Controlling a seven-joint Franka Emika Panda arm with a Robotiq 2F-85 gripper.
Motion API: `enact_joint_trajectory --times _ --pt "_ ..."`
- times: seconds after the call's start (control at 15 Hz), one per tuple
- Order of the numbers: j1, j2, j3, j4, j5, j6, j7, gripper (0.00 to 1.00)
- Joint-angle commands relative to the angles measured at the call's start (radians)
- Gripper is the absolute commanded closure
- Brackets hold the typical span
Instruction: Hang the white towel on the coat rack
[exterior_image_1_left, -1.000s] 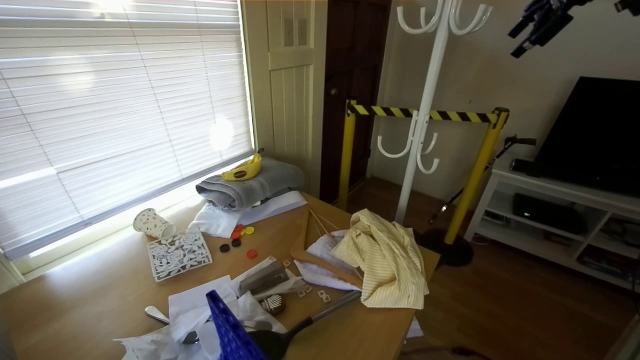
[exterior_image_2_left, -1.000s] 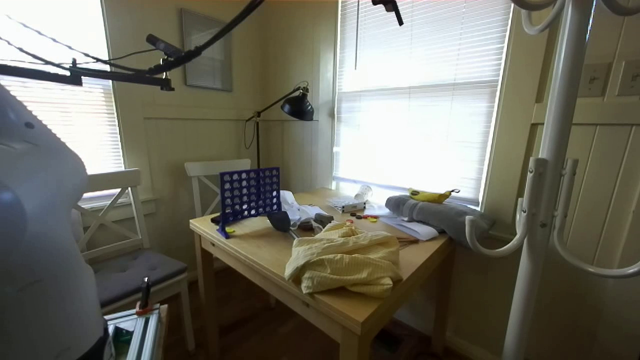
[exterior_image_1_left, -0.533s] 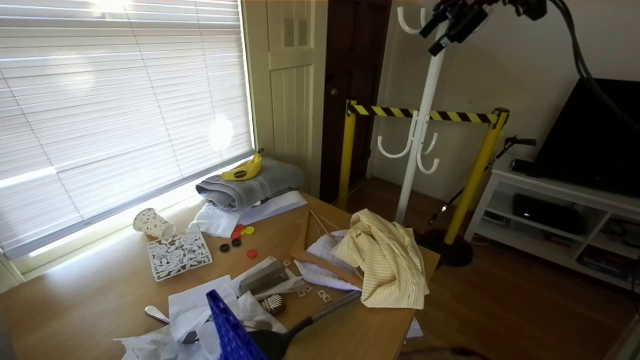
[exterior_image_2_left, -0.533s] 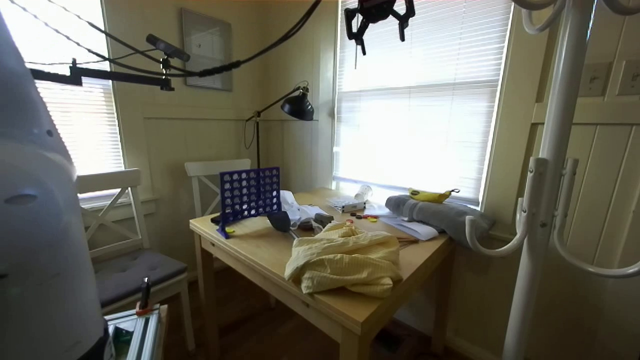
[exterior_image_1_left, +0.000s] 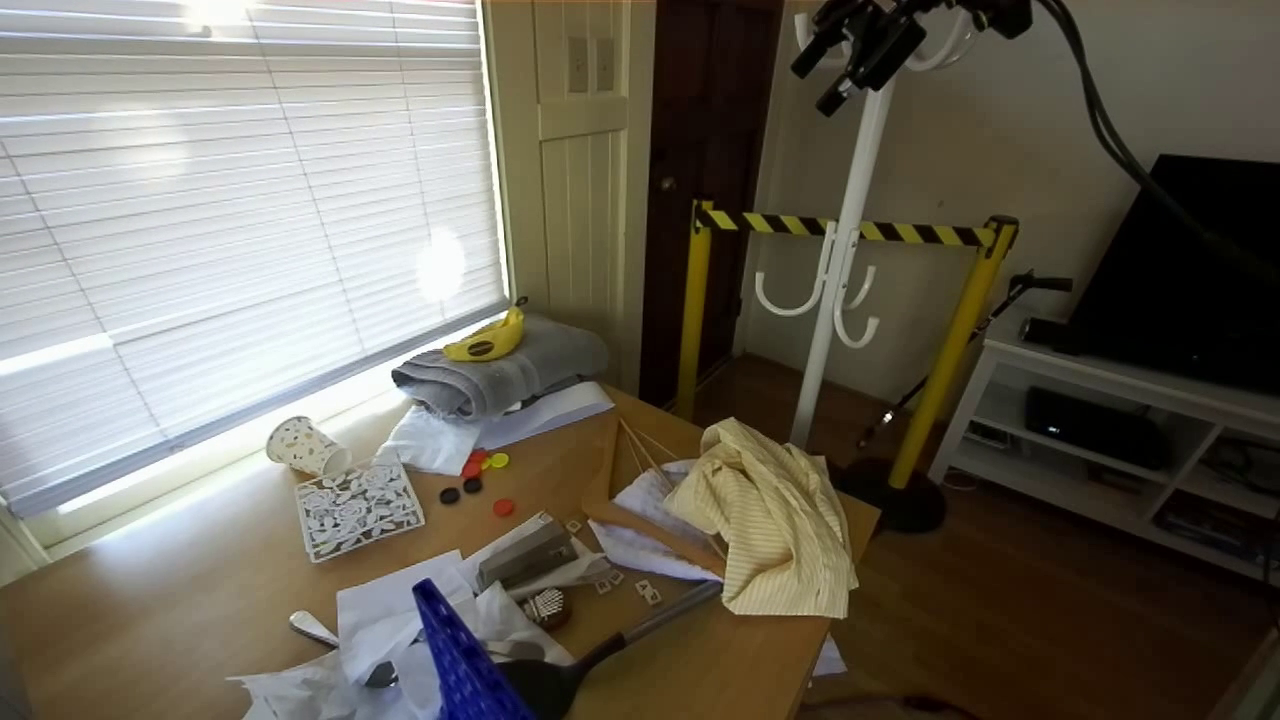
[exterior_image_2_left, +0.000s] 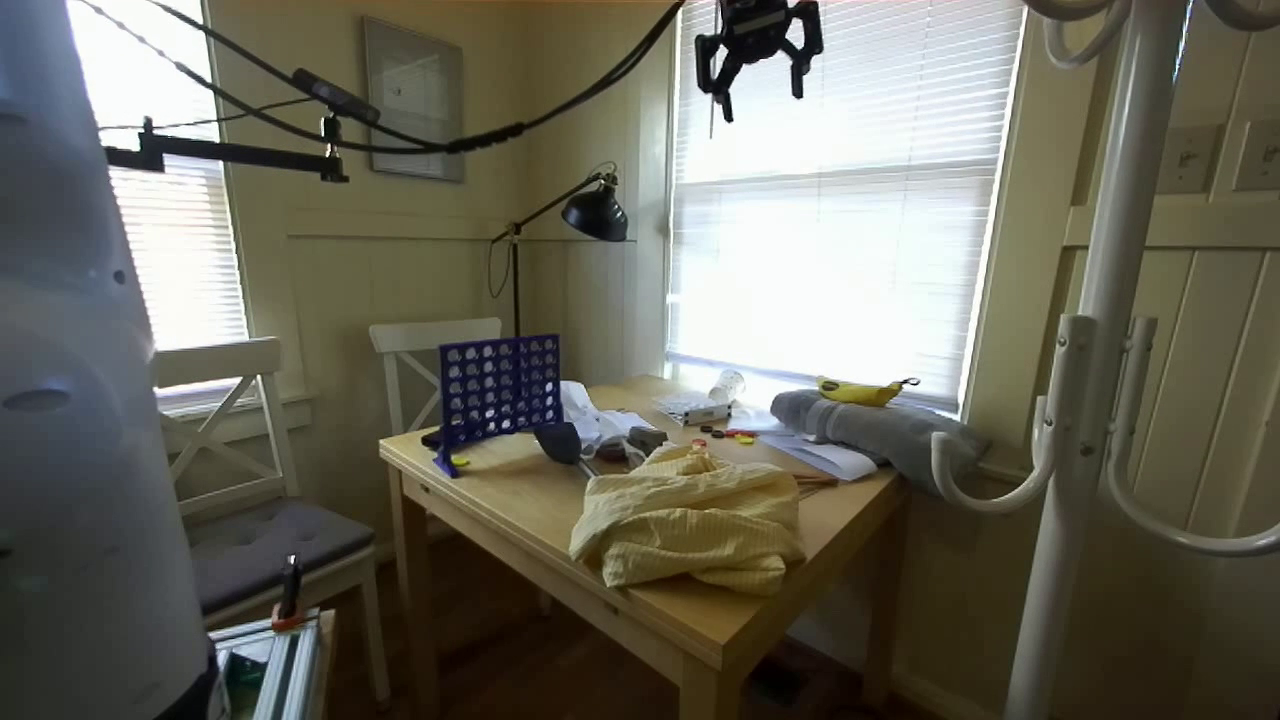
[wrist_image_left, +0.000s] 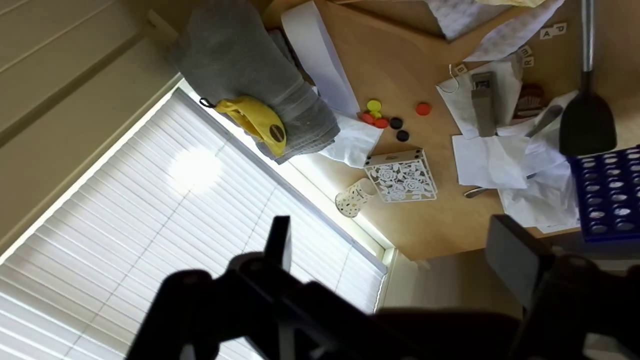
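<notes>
A white textured cloth (exterior_image_1_left: 655, 500), likely the towel, lies on the table, partly hidden under a yellow striped cloth (exterior_image_1_left: 765, 520) and a wooden hanger (exterior_image_1_left: 655, 535). The white cloth also shows at the top of the wrist view (wrist_image_left: 462, 20). The white coat rack (exterior_image_1_left: 850, 200) stands beyond the table corner, with curved hooks at two heights; its pole also shows in an exterior view (exterior_image_2_left: 1090, 300). My gripper (exterior_image_2_left: 762, 100) is open and empty, high above the table. In an exterior view the gripper (exterior_image_1_left: 825, 80) overlaps the rack's upper hooks. Its spread fingers also show in the wrist view (wrist_image_left: 395, 240).
A folded grey towel (exterior_image_1_left: 500, 370) with a yellow banana pouch (exterior_image_1_left: 487, 338) lies by the window. The table (exterior_image_1_left: 200, 590) also bears a paper cup (exterior_image_1_left: 305, 447), a black spatula (exterior_image_1_left: 560, 680), papers and a blue game grid (exterior_image_2_left: 500, 390). A yellow barrier post (exterior_image_1_left: 950, 360) stands behind the rack.
My gripper has moved left across an exterior view, in front of the rack's upper part. In an exterior view it has moved level and both fingers now show. The cloths have not moved.
</notes>
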Motion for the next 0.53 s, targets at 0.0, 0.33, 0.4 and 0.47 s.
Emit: enact_joint_trajectory --times 0.0,0.33,0.4,0.47 --pt "-0.046 0.064 0.063 0.067 0.021 -0.065 0.069 0.00" --pt "-0.017 0.274 0.161 0.273 -0.075 -0.325 0.329 0.00" --pt "-0.004 0.324 0.179 0.322 -0.101 -0.370 0.390 0.00" --pt "0.008 0.365 0.194 0.360 -0.124 -0.407 0.448 0.00"
